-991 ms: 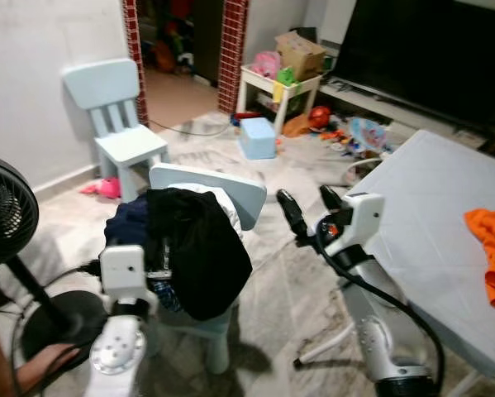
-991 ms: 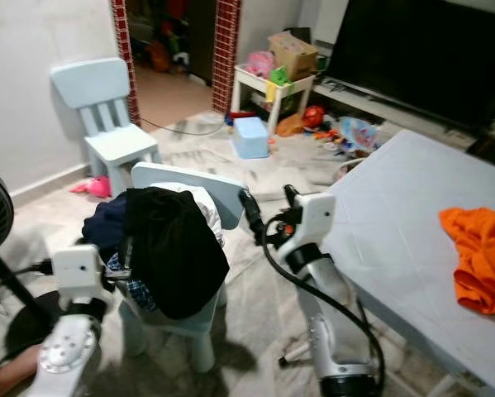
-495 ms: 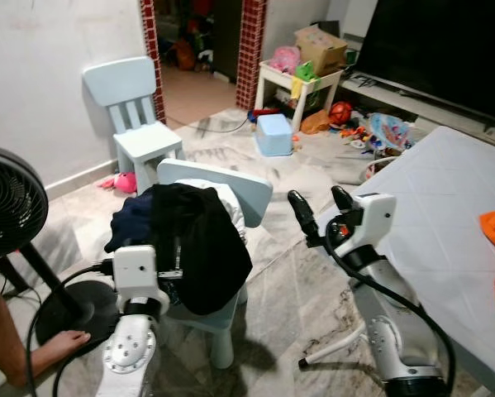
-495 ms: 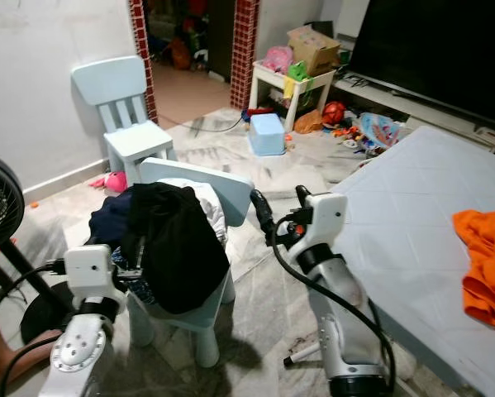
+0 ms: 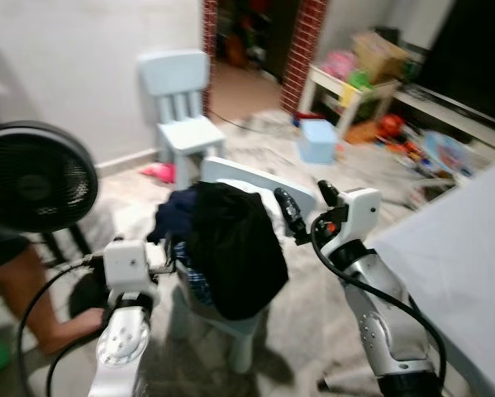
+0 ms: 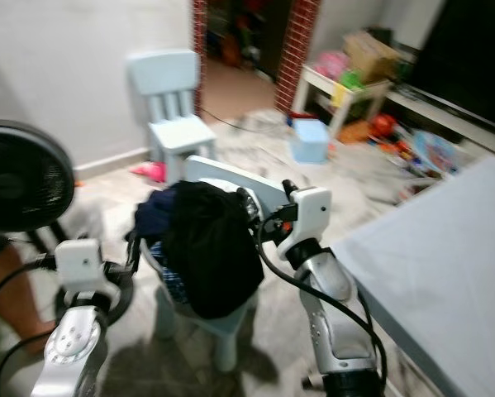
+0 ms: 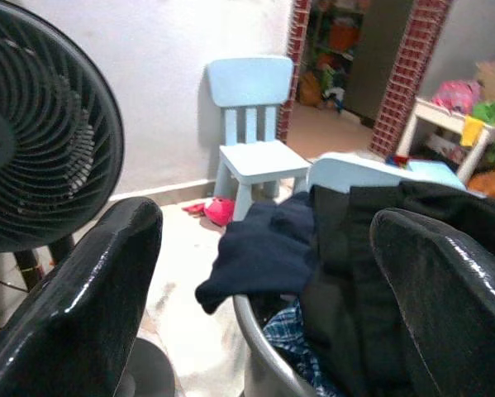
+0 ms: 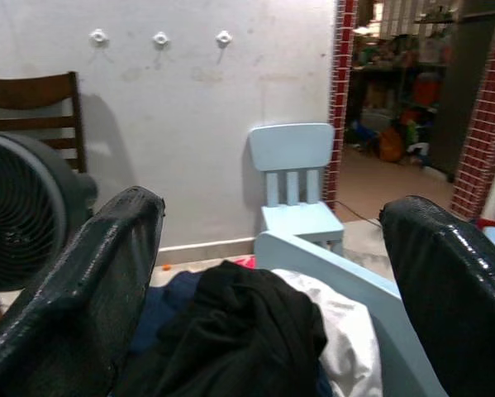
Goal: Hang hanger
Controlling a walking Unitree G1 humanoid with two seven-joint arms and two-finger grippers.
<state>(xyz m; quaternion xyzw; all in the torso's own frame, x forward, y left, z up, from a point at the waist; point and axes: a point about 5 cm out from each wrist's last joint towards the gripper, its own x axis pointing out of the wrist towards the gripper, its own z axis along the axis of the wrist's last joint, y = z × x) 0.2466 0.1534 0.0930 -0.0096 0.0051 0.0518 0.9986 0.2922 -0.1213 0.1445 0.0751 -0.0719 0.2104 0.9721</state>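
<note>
Both claws stand spread and empty on either side of a small pale-blue chair (image 5: 255, 178) heaped with clothes: the left gripper (image 7: 268, 298) points at the heap from the fan side, the right gripper (image 8: 272, 281) looks over the chair's backrest toward the wall. No hanger can be made out anywhere; if one is here, it is likely buried under the black garment (image 5: 235, 248) that tops the pile, beside a navy piece (image 7: 264, 252) and some checked cloth (image 7: 292, 339).

The main risk, judging from this, is grabbing loose fabric instead of the hanger, since the dark clothes hide whatever lies beneath. A pull on the black garment could drag the whole heap off the chair, or tip the light chair itself. The head views are blurred, so aim would be poor. A person's leg (image 5: 24, 289) next to the standing fan (image 5: 32, 178), close to the left arm, could be struck by a swing.

The floor around the chair is pale marbled tile. Beyond the chair stands a second blue chair (image 5: 177, 91) against a white wall bearing three small hooks (image 8: 156, 37), a likely place for hanging. Toys litter the floor farther off, and a white table (image 6: 445, 273) lies beside the right arm.
</note>
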